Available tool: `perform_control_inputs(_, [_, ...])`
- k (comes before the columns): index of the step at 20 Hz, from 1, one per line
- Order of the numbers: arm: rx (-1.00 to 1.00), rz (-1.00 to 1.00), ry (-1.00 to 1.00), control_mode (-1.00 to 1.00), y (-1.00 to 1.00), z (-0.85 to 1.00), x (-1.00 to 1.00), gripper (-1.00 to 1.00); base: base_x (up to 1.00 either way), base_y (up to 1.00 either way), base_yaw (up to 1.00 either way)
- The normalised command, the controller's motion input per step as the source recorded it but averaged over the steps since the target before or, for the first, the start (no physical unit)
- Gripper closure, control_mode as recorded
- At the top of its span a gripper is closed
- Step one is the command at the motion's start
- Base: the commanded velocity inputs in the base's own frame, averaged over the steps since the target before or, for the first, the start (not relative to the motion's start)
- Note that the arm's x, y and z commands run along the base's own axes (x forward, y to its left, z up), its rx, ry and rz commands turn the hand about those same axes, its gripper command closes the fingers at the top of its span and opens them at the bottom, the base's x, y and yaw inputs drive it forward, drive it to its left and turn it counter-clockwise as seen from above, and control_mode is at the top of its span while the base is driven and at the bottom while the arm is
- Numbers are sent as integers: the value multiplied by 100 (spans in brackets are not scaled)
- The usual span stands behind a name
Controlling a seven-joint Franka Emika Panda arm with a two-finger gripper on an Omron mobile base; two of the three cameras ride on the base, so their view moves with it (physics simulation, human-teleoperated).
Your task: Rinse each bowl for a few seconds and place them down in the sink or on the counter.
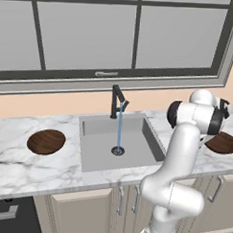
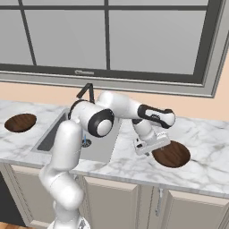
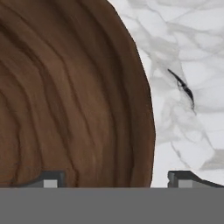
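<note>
Two dark-brown wooden bowls rest on the white marble counter [image 1: 20, 167], one on each side of the grey sink [image 1: 97, 158]. The left bowl [image 1: 46, 141] [image 2: 20, 122] sits alone. My gripper [image 2: 153, 146] [image 3: 118, 179] is down at the near-left rim of the right bowl [image 1: 225, 142] [image 2: 173, 155] [image 3: 65, 96]. In the hand view its fingertips [image 3: 49, 180] stand wide apart and straddle that rim, one tip over the wood and the other over the marble [image 3: 188, 65]. The jaws are open and touch nothing that I can see. Water runs from the black faucet [image 1: 116, 100] into the basin.
The blue stream [image 1: 120, 128] falls onto the round drain [image 1: 118, 150]. A large window and its sill run along the wall behind the counter. Beige cabinet doors [image 2: 112, 201] sit below. My white arm [image 2: 112, 107] reaches from above the sink [image 2: 49, 138] rightward across the counter.
</note>
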Motion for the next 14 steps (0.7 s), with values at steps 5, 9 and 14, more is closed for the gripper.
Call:
perform_control_inputs(5, [8,0,0,-100,-27,-17,-5,100,0,0,0])
perform_control_inputs(9, [10,0,0,-100,-25,-8,-18,100,0,0,0])
perform_control_inputs(14, [11,1,-3,-100,-9,25,-23,100,0,0,0])
